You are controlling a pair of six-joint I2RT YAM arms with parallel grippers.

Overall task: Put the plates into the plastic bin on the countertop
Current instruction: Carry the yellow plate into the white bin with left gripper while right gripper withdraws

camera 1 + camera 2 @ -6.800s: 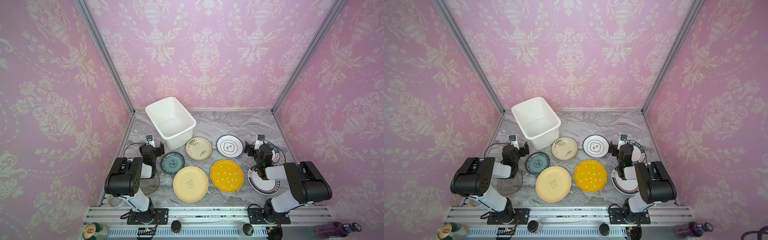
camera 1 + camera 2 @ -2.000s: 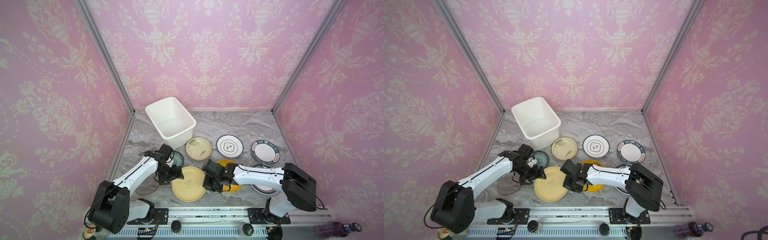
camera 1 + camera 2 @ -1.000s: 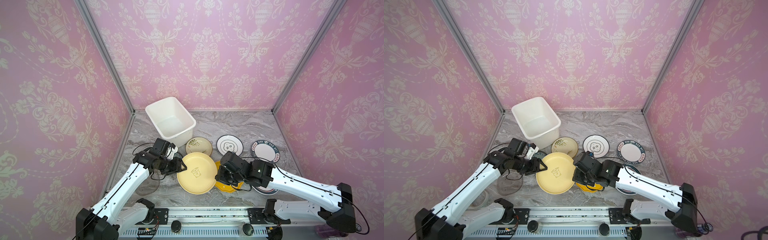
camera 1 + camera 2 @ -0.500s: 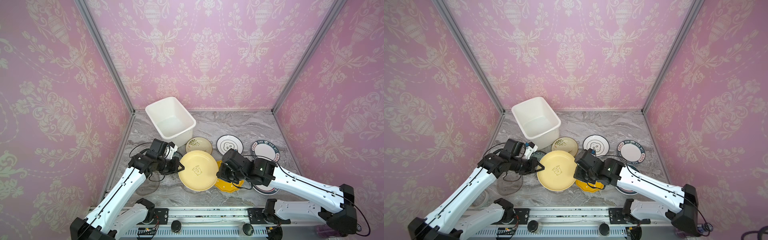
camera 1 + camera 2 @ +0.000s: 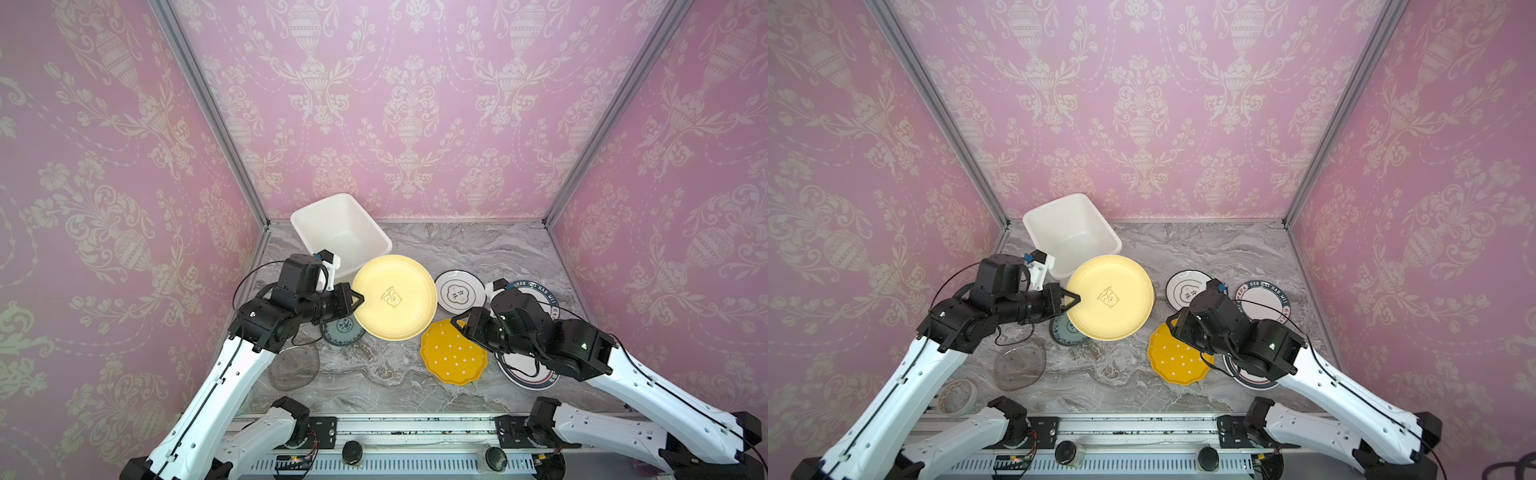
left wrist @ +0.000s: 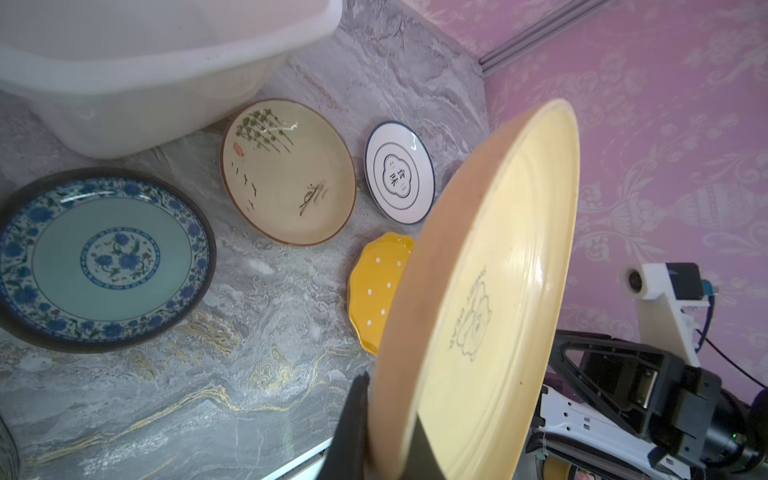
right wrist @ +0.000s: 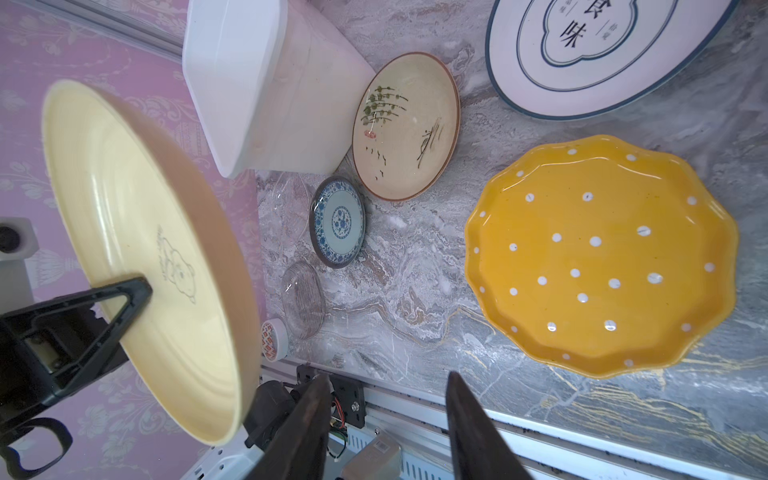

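Note:
My left gripper [image 5: 358, 298] [image 6: 386, 415] is shut on the left rim of the pale yellow plate [image 5: 395, 297] [image 6: 490, 291], which hangs tilted in the air just in front of the white plastic bin [image 5: 328, 216]. My right gripper [image 5: 457, 328] [image 7: 388, 376] stands open and empty to the right of that plate, over the dotted yellow plate [image 5: 453, 353]. On the countertop [image 5: 374, 374] lie the teal plate [image 5: 343, 330], a white dark-rimmed plate [image 5: 459, 291] and a clear glass plate [image 5: 293, 365]. The cream sprig plate [image 6: 289, 172] lies beside the bin.
Two more rimmed plates [image 5: 536, 291] [image 5: 528, 372] are partly hidden by the right arm. A tape roll [image 5: 957, 397] sits at the front left by the aluminium rail [image 5: 415, 424]. Pink walls close in the back and both sides.
The left gripper has carried the pale yellow plate higher and toward the bin. The right gripper has let go of the plate's right rim, opened and drawn back to the right.

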